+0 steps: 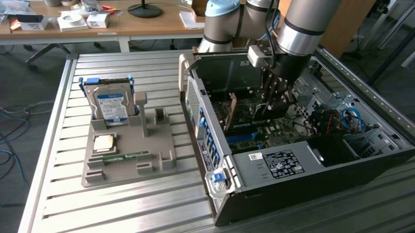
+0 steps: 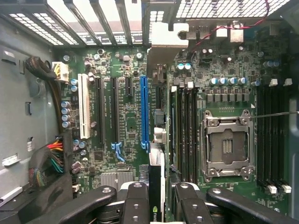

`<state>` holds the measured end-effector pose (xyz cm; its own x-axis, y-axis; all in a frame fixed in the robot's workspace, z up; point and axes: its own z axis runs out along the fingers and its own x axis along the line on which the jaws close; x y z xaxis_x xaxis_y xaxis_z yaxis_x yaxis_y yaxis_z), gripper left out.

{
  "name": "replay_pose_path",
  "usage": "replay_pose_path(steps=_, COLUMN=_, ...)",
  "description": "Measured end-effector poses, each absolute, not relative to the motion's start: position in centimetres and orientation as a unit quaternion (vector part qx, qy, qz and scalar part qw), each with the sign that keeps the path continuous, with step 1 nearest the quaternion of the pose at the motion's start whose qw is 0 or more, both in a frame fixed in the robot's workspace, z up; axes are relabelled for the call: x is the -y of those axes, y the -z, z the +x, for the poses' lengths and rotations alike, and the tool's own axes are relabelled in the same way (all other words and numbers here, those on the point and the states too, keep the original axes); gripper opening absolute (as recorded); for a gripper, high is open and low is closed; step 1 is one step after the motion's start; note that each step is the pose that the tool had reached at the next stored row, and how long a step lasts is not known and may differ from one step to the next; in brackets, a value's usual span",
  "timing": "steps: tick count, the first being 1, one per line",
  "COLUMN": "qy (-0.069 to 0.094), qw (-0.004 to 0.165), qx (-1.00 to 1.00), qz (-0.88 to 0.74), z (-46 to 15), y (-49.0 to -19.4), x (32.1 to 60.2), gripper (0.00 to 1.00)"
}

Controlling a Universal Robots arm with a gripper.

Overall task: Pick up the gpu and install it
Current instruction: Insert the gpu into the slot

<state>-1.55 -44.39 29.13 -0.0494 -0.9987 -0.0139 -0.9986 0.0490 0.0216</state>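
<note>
The gpu (image 2: pixel 158 140) is a thin dark card seen edge-on, with its silver end bracket (image 2: pixel 164 35) toward the case's rear grille. My gripper (image 2: pixel 159 205) is shut on it, one black finger (image 2: pixel 135 200) on each side of the card. It hangs over the motherboard (image 2: pixel 126 121), close beside the long blue slot (image 2: pixel 145 112); whether it touches a slot I cannot tell. In the exterior view my gripper (image 1: pixel 272 97) reaches down into the open computer case (image 1: pixel 272 160), with the gpu (image 1: pixel 263 109) below it.
A grey fixture tray (image 1: pixel 139 145) at the exterior view's left holds a standing hard drive (image 1: pixel 112 104), a processor chip (image 1: pixel 105 143) and a green memory stick (image 1: pixel 120 157). Inside the case are the processor socket (image 2: pixel 227 147), memory slots and cable bundles (image 2: pixel 51 161).
</note>
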Motion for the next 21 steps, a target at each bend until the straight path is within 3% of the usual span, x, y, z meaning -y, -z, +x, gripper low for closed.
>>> replay_pose_path(steps=21, qy=0.013, qw=0.002, qx=0.724, qz=0.69, z=-2.0, y=-29.1, x=45.9, gripper=0.26)
